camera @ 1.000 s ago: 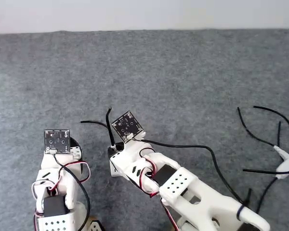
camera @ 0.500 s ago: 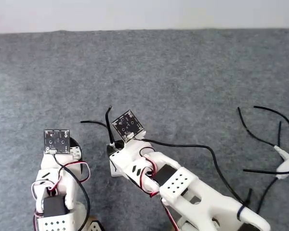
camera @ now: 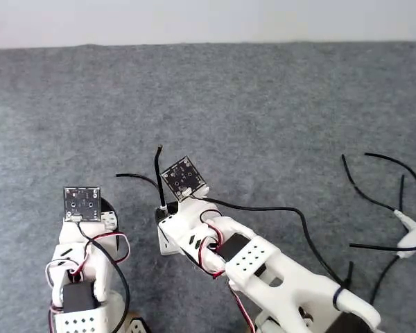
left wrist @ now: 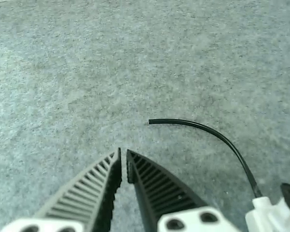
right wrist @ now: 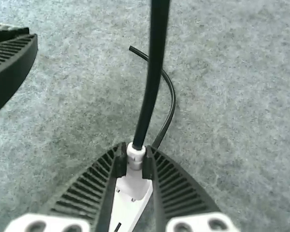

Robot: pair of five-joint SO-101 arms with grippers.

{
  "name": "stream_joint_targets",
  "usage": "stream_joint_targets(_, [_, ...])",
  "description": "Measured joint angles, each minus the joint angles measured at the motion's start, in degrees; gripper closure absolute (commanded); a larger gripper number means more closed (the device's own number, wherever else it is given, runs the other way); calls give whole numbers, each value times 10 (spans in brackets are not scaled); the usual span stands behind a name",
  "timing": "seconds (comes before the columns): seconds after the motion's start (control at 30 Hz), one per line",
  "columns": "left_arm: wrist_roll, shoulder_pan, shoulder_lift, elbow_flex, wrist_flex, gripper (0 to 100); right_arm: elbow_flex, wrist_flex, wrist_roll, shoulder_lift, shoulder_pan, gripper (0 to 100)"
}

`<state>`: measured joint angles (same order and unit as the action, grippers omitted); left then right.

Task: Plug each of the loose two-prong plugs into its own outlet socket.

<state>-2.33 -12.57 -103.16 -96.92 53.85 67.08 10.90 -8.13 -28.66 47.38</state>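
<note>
High view: we are looking down on a grey carpeted table [camera: 263,104], both arms sitting at its near edge. The right arm [camera: 263,267] is stretching across toward the left arm [camera: 80,277], and their wrists are standing near each other.

Over the last second the left arm is not moving. The right arm is barely moving. The black wire [camera: 157,173] standing in front of it is now poking up higher than before. We are reading this as the plug being tilted at the white outlet under it.

The right gripper [right wrist: 134,149] is pinching a white plug [right wrist: 133,188] by its neck, with the black wire rising straight out between the fingers. The left gripper [left wrist: 123,152] is hovering above bare carpet, fingers pressed nearly together on nothing.

A second plug [camera: 410,241] is lying loose at the right edge among its own wires, well apart from both arms. A second wire [right wrist: 170,96] is curling along the carpet beyond the held plug.

Our judgement: one plug is in hand and none is seated yet. Pressing it into the socket is coming next.
</note>
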Motion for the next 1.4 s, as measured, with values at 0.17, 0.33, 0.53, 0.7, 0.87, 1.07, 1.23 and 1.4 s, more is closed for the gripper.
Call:
stream_joint_targets(0.17, [0,0,0,0,0,987,0,2,0,0,-1,991])
stream_joint_targets(0.33, [0,0,0,0,5,987,-18,67,0,-9,-4,991])
stream_joint_targets(0.53, [0,0,0,0,6,987,-19,154,24,-51,-1,991])
stream_joint_targets(0.7, [0,0,0,0,6,987,-21,183,37,-57,-1,991])
stream_joint_targets(0.87, [0,0,0,0,6,987,-21,185,58,-57,5,991])
stream_joint_targets(1.07, [0,0,0,0,6,987,-53,189,73,-7,7,991])
stream_joint_targets(1.23, [0,0,0,0,8,986,-117,221,80,61,8,991])
stream_joint_targets(1.4, [0,0,0,0,8,986,-135,255,84,77,10,991])
